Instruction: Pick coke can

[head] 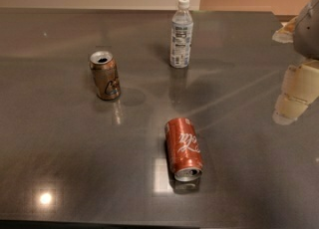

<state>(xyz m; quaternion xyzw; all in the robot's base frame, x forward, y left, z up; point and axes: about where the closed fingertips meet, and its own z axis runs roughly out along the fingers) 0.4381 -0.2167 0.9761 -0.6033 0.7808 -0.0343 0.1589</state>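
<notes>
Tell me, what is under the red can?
The coke can lies on its side on the table; nothing else shows beneath, though its underside is hidden. The gripper hangs at the right edge, apart.

The coke can (183,149) lies on its side toward the front of the table (60,138), one end pointing to 6 o'clock. From it, a second can (104,75) stands at about 10 o'clock and a bottle (181,34) farther back at 12 o'clock. The hand (294,96) hangs at about 2 o'clock, well apart from all three.

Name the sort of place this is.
Likely an office break-room counter: dark polished countertop with a coke can, brown can and water bottle. The end effector hangs at the right edge.
</notes>
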